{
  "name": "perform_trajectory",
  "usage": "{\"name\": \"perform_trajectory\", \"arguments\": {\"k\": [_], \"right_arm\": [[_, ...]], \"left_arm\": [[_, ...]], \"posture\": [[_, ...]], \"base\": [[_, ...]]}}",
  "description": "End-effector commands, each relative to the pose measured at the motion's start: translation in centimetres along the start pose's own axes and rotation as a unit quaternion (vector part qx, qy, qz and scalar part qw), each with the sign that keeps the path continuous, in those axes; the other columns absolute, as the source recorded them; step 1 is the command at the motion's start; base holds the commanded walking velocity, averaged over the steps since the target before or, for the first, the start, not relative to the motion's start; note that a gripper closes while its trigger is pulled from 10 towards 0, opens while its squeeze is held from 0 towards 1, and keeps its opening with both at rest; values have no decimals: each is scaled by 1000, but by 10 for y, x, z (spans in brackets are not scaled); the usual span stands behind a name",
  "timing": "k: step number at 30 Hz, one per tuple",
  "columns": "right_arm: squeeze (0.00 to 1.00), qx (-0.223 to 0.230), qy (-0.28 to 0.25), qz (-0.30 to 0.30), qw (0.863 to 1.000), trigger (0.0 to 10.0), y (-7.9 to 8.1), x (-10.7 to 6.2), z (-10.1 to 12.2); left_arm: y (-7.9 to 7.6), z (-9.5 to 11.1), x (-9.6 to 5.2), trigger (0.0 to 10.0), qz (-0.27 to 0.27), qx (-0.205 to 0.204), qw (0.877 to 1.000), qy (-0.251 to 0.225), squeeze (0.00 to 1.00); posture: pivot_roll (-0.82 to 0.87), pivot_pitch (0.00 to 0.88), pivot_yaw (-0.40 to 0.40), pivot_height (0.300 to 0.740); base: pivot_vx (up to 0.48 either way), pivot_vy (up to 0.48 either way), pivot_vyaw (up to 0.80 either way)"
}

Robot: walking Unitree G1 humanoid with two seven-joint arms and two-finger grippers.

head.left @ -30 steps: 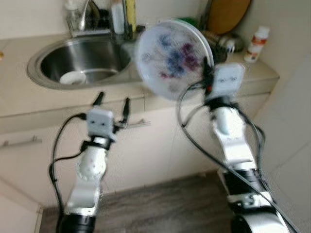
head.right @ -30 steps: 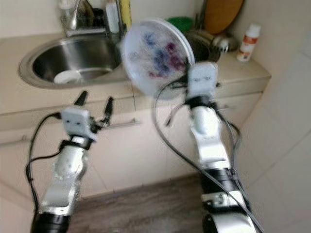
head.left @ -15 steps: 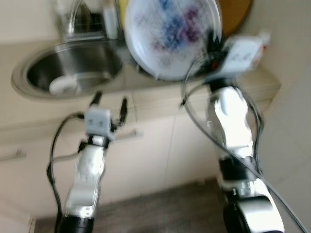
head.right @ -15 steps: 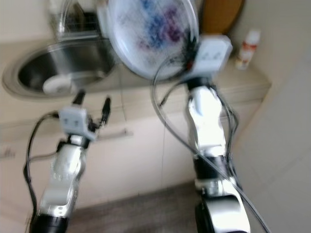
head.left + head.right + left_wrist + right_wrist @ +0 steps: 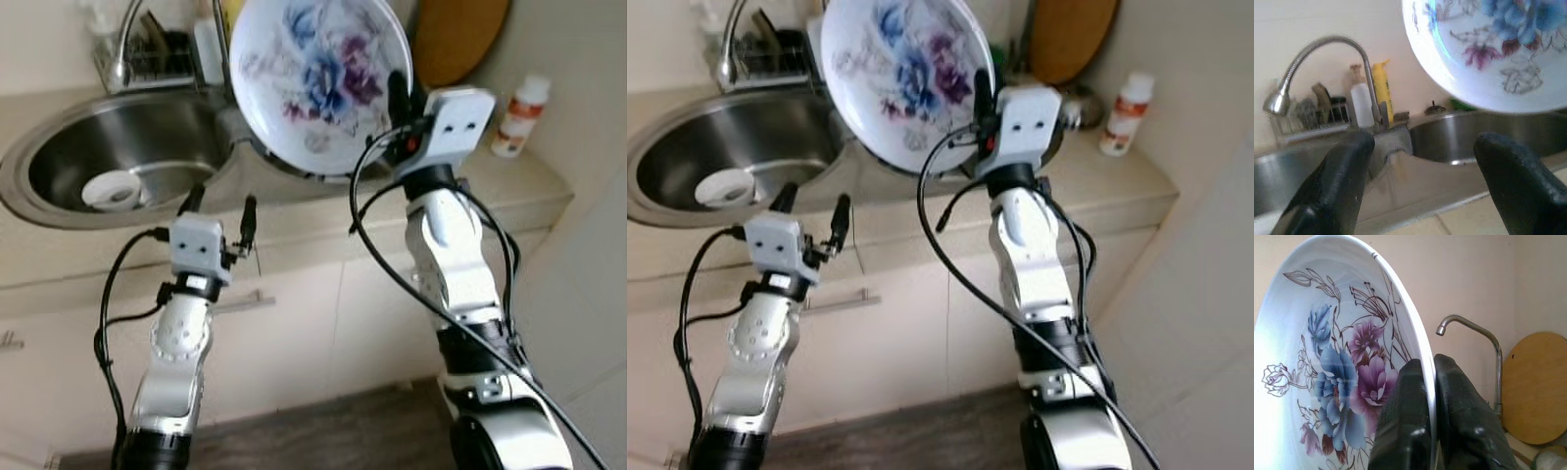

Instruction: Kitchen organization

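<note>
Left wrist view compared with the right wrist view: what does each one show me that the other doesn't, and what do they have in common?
The left wrist view gives the left tool with its fingers open and holding nothing, the steel sink, a yellow bottle and a white bottle. The right wrist view gives the right tool pinched on the rim of the flowered plate, plus a round wooden board. Both share the plate and the curved faucet.
</note>
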State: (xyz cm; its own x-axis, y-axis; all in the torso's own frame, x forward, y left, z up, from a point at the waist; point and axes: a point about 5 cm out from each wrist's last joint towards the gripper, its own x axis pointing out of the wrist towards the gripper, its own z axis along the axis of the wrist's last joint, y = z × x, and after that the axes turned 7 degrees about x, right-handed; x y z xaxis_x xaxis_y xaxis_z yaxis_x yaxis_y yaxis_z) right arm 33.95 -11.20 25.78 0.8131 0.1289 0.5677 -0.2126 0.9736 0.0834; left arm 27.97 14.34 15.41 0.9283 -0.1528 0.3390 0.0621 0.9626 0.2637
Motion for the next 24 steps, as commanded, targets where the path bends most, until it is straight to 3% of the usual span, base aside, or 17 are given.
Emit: {"name": "perform_trajectory", "arguments": {"k": [1,15,24], "right_arm": [[0,5,-20,-1,1000,10000,4,5,8],[0,-8,8,5,1000,10000,5,2,-4],[0,-26,41,19,999,10000,9,0,-17]], "left_arm": [[3,0,-1,10000,-2,7,1000,0,0],[3,0,-1,10000,-4,7,1000,0,0],[2,0,-1,10000,-8,6,1000,-1,0]], "posture": [[-11,0,-20,740],[-8,0,-17,740],[-5,0,-15,740]], "base": [[304,0,525],[294,0,0],[0,0,800]]}}
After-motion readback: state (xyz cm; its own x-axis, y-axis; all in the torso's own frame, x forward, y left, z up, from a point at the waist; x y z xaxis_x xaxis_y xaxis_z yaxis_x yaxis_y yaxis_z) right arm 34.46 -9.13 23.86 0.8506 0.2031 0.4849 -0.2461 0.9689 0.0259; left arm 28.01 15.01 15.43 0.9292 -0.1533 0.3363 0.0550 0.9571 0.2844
